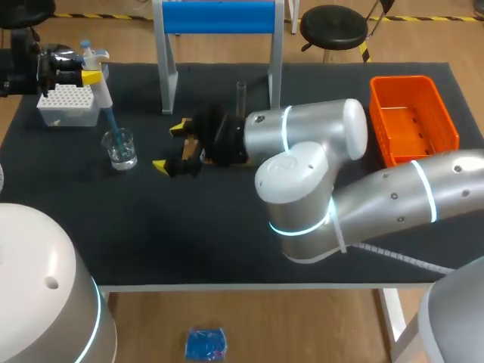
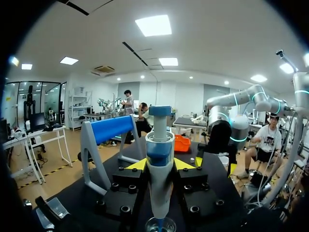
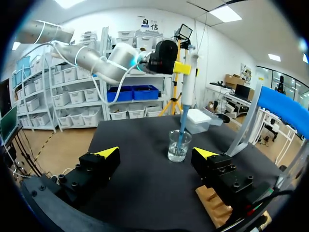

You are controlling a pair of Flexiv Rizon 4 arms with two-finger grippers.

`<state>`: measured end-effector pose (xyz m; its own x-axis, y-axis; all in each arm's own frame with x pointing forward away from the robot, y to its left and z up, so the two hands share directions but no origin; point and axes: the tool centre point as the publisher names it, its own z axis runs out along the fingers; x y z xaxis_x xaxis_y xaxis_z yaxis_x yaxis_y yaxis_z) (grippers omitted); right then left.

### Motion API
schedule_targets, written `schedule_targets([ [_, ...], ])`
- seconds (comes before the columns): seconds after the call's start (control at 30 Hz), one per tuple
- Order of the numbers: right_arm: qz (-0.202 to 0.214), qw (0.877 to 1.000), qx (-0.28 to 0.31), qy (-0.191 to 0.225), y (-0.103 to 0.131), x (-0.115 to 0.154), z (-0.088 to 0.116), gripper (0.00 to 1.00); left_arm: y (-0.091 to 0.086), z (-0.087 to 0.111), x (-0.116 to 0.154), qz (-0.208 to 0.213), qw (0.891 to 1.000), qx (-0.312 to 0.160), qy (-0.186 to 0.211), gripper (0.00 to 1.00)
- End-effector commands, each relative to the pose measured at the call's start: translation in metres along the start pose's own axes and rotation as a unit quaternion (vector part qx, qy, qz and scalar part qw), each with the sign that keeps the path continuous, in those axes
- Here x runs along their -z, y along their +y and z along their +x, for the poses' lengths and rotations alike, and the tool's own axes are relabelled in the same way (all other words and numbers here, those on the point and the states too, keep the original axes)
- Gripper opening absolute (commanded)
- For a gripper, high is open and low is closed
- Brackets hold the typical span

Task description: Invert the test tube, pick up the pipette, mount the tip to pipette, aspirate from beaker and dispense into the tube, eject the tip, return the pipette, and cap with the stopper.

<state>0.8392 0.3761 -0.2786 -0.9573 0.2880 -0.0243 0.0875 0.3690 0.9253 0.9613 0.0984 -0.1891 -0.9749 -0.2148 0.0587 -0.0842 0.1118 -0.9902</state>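
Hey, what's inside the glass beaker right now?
The pipette's blue tip dips into the beaker, with the pipette clamped in the left gripper. Low inside sits clear liquid. The tip's end is blurred by glass and liquid.

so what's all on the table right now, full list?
pipette: 1, white with blue tip, in left pincer, tip down in the beaker
beaker: 1, clear, left part of the mat
tip box: 1, white, far left corner
tube: 1, clear, upright near the stand
stand: 1, blue bar on white legs, far middle
basket: 1, orange, right side
mat: 1, black, covers the table
left pincer: shut on pipette
right pincer: open, beside the beaker, holds nothing
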Motion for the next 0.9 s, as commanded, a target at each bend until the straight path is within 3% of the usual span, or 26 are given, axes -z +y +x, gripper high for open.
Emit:
schedule_targets([
  [0.03,0.031,1.0,-0.003,0.0,0.038,0.039,-0.006,1.0,0.0,0.0,0.001,0.001,1.0,-0.001,0.001,0.0],
  [0.23,0.007,1.0,0.004,-0.03,0.081,0.066,-0.021,1.0,0.0,0.0,0.001,0.001,1.0,-0.001,0.001,0.0],
  [0.33,0.028,0.998,0.01,-0.052,0.098,0.069,-0.031,1.0,0.0,0.0,0.001,0.001,1.0,-0.001,0.001,0.0],
  [0.53,0.049,0.997,0.046,-0.047,0.131,0.067,-0.04,1.0,0.0,0.0,0.001,0.001,1.0,-0.001,0.001,0.0],
  [0.7,0.058,0.995,0.075,-0.032,0.147,0.056,-0.04,1.0,0.0,0.0,0.001,0.001,1.0,-0.001,0.001,0.0],
  [0.9,0.053,0.996,0.075,-0.02,0.15,0.049,-0.039,1.0,0.0,0.0,0.001,0.001,1.0,-0.001,0.001,0.0],
])
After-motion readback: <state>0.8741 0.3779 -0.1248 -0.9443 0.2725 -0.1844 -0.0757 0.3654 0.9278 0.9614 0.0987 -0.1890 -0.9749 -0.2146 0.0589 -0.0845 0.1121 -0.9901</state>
